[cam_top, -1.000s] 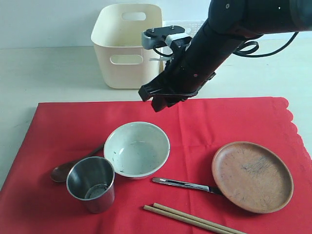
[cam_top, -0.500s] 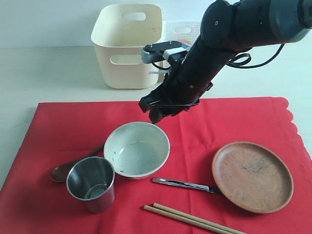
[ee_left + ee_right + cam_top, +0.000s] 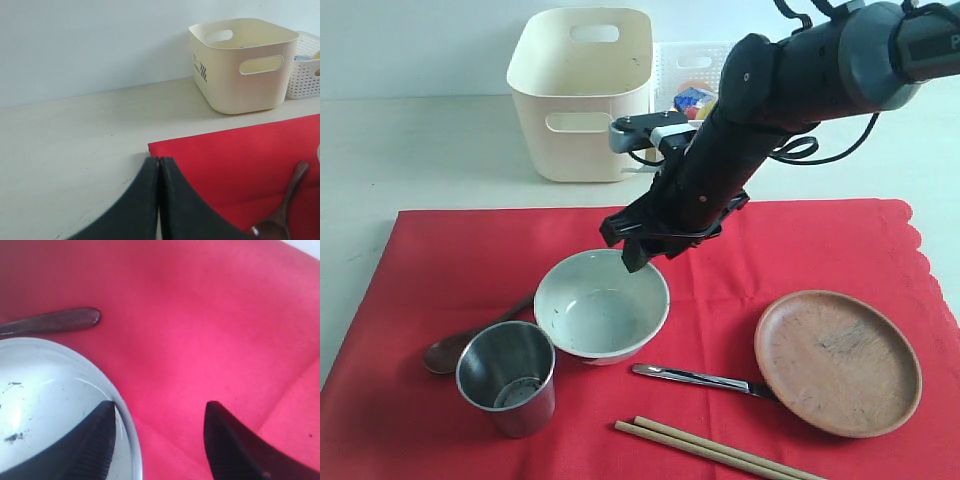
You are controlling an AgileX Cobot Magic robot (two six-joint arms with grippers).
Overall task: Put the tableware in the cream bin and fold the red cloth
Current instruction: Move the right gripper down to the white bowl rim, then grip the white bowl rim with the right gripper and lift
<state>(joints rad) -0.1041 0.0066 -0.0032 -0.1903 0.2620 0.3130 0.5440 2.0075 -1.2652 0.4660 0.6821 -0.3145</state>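
The pale green-white bowl (image 3: 601,318) sits on the red cloth (image 3: 470,260). My right gripper (image 3: 634,248) is open at the bowl's far rim, one finger inside the bowl (image 3: 45,405) and one outside over the cloth (image 3: 200,315). The steel cup (image 3: 507,377) stands by the dark spoon (image 3: 460,346), whose handle (image 3: 55,321) lies beside the bowl. The silver knife (image 3: 700,379), chopsticks (image 3: 715,450) and wooden plate (image 3: 837,361) lie to the right. The cream bin (image 3: 582,92) stands behind the cloth. My left gripper (image 3: 159,161) is shut and empty near the cloth's corner (image 3: 240,160).
A white lattice basket (image 3: 688,70) with toy food stands right of the cream bin (image 3: 242,62), also showing as the lattice basket (image 3: 305,70) in the left wrist view. Bare pale table (image 3: 410,150) lies left of the bin and cloth. The spoon (image 3: 280,210) lies by the steel cup.
My right arm has come down and towards the bowl, bringing the open gripper from above the cloth to the bowl's far rim. Nothing else has moved.
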